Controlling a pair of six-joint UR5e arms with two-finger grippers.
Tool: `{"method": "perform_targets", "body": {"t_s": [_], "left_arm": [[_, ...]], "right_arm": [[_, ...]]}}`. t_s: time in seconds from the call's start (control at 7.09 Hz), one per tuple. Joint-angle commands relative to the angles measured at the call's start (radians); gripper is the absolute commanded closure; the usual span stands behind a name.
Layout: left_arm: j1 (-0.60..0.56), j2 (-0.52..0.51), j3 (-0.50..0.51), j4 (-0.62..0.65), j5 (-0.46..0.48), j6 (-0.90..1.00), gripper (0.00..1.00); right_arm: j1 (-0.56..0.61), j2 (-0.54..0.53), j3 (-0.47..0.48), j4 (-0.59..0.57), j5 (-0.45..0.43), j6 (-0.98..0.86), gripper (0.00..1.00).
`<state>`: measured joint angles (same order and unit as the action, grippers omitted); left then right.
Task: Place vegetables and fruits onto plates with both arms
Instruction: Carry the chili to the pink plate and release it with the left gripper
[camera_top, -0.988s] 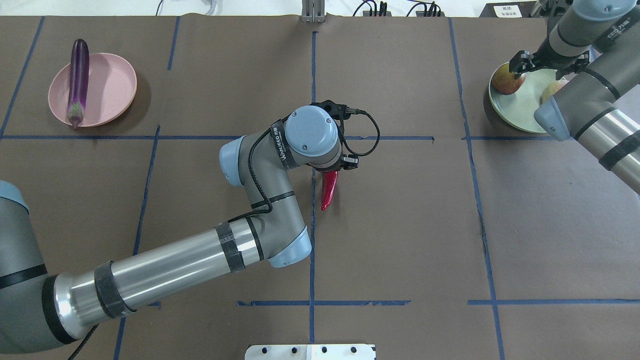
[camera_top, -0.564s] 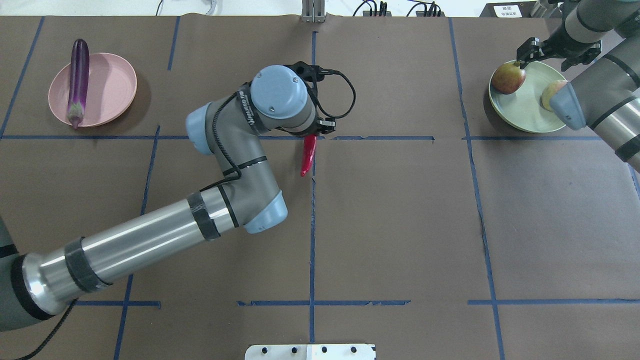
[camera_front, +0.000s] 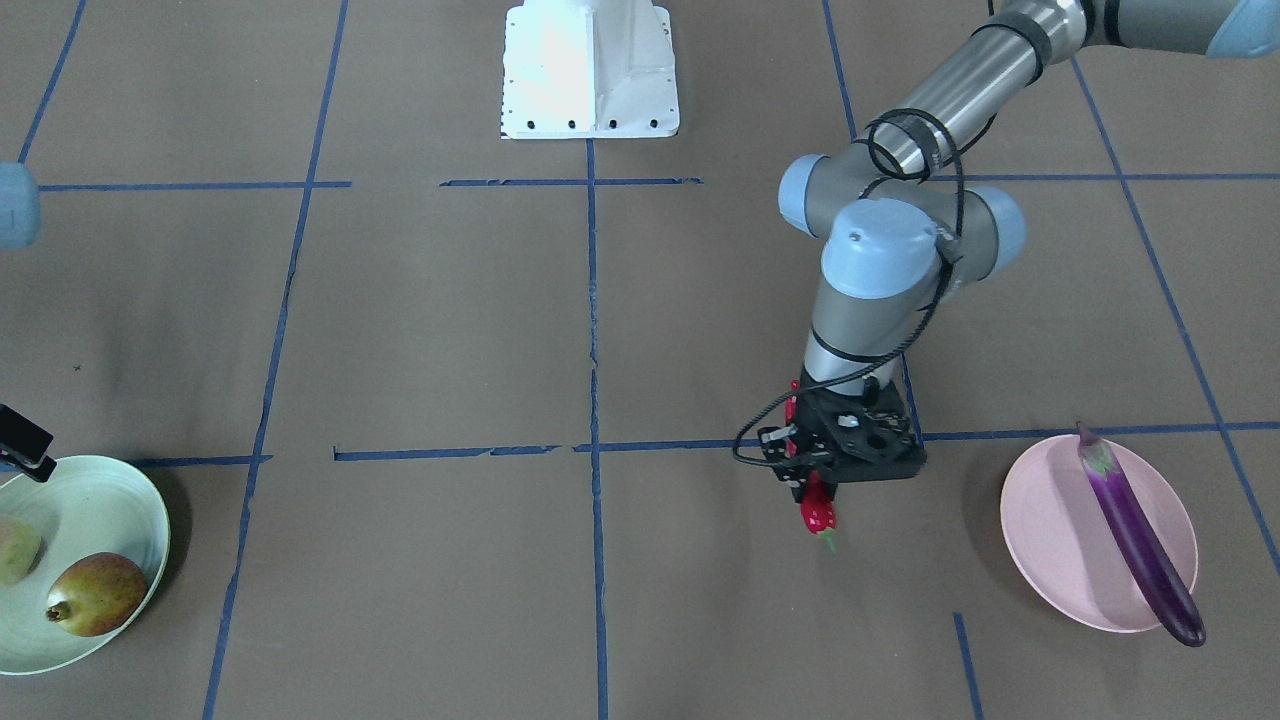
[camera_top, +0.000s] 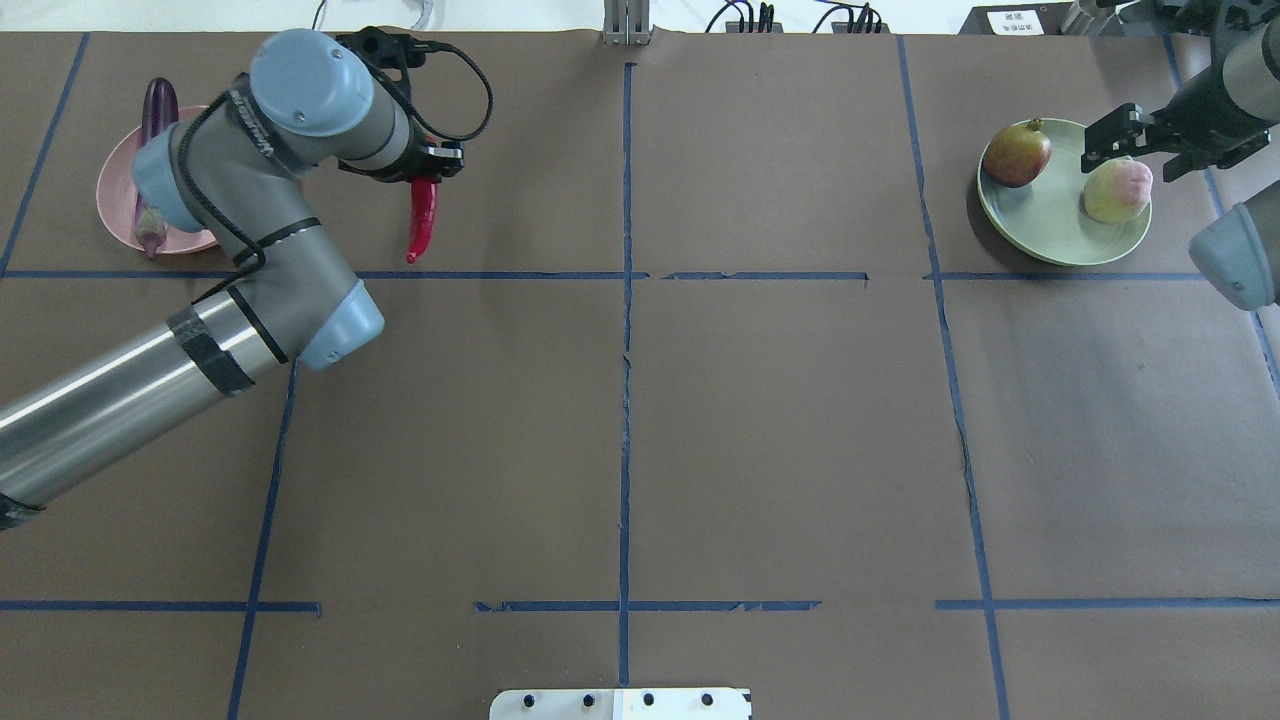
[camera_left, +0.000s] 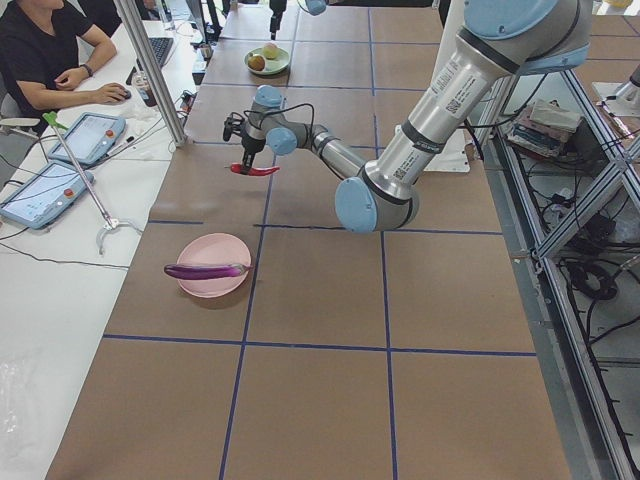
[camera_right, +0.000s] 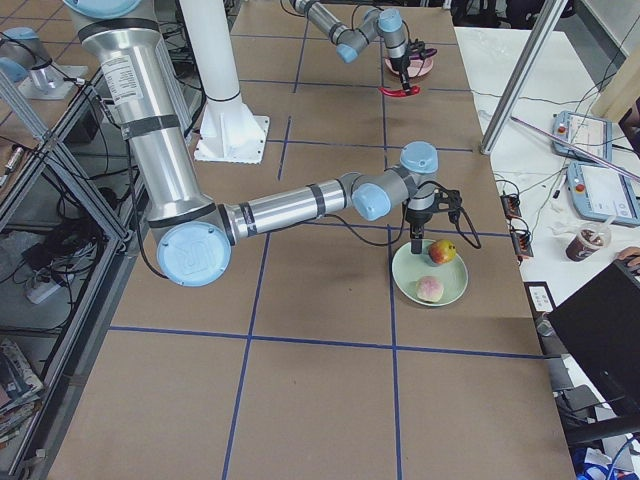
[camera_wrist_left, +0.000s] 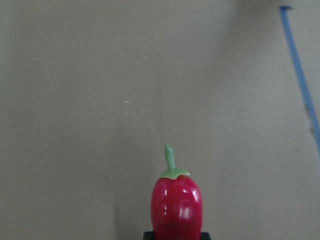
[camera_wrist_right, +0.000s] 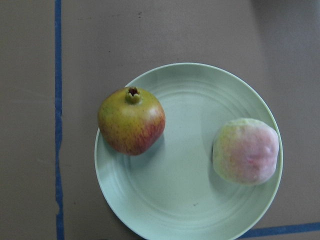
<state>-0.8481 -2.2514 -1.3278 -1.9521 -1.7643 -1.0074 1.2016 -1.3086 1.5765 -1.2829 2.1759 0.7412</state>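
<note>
My left gripper (camera_top: 425, 178) is shut on the red chili pepper (camera_top: 421, 222), which hangs above the table right of the pink plate (camera_top: 118, 195); the chili also shows in the left wrist view (camera_wrist_left: 177, 205). The purple eggplant (camera_front: 1140, 535) lies across the pink plate (camera_front: 1055, 545). The pomegranate-like fruit (camera_top: 1017, 153) and the pale yellow-green fruit (camera_top: 1118, 190) sit on the mint green plate (camera_top: 1050, 225), both clear in the right wrist view (camera_wrist_right: 131, 120). My right gripper (camera_top: 1145, 148) is open and empty above that plate.
The white base block (camera_front: 590, 70) stands at the robot's side of the table. Blue tape lines (camera_top: 625, 300) divide the brown mat. My left arm's wrist (camera_top: 250, 170) covers part of the pink plate in the overhead view.
My left arm has carried the chili from the table's middle to the far left, near the pink plate. My right gripper has drawn away from the pomegranate and shifted right, over the pale fruit.
</note>
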Motion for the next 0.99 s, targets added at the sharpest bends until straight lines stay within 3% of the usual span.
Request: {"method": "perform_targets", "body": {"t_s": [0.0, 0.28, 0.56, 0.85], "left_arm": [[-0.130, 0.042, 0.004, 0.104, -0.024, 0.136, 1.00], [-0.166, 0.043, 0.054, 0.159, -0.027, 0.190, 1.00], [-0.167, 0.041, 0.110, 0.154, -0.027, 0.187, 1.00], [-0.169, 0.038, 0.236, 0.046, -0.026, 0.188, 0.97]], "right_arm": [[0.001, -0.085, 0.104, -0.006, 0.015, 0.000, 0.00], [0.001, -0.153, 0.186, -0.010, 0.025, 0.000, 0.00], [0.006, -0.179, 0.201, -0.006, 0.056, 0.000, 0.00], [0.013, -0.202, 0.227, -0.004, 0.056, 0.000, 0.00]]}}
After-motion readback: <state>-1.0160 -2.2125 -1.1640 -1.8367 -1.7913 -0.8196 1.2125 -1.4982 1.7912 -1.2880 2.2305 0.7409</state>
